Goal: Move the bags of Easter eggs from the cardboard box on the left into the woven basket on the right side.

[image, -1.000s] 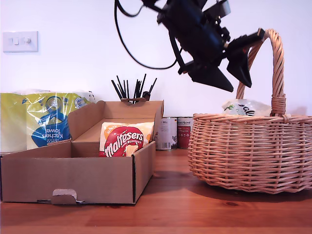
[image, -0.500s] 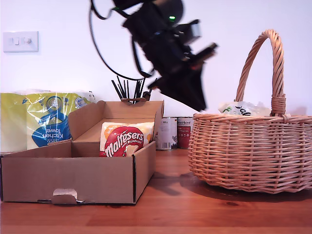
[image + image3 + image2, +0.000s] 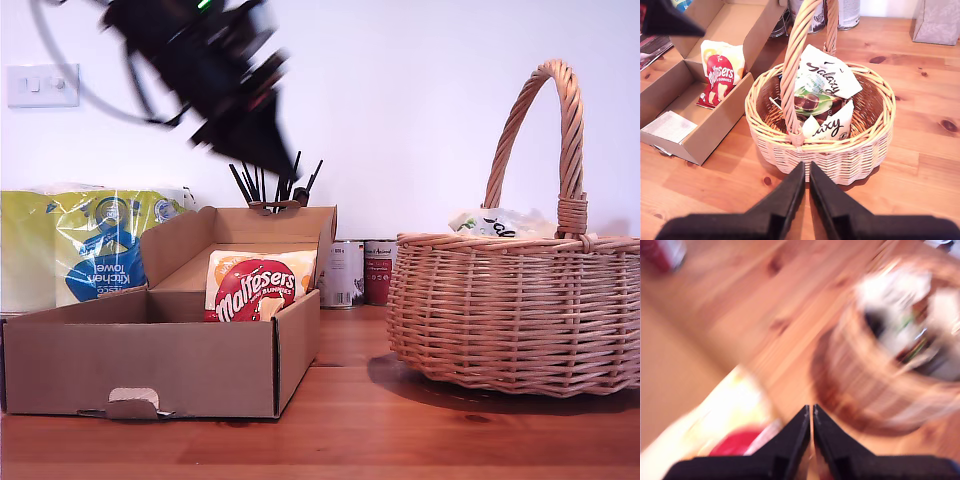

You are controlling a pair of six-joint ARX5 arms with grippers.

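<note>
Hovering clenched and empty: my first gripper (image 3: 811,412) and my second gripper (image 3: 807,170).

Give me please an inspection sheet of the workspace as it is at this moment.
Surface: wooden table, bare between box and basket.
Job's things: Maltesers bag stands in the box; Galaxy bags lie in the basket.
Clutter: towel pack and cans behind the box; a flat white packet in the box.
Grippers: my first gripper shut, empty, blurred in both views, above the box; my second gripper shut, empty, above the table next to the basket.
Cables: black cable on the arm.
Surroundings: white wall, switch.
</note>
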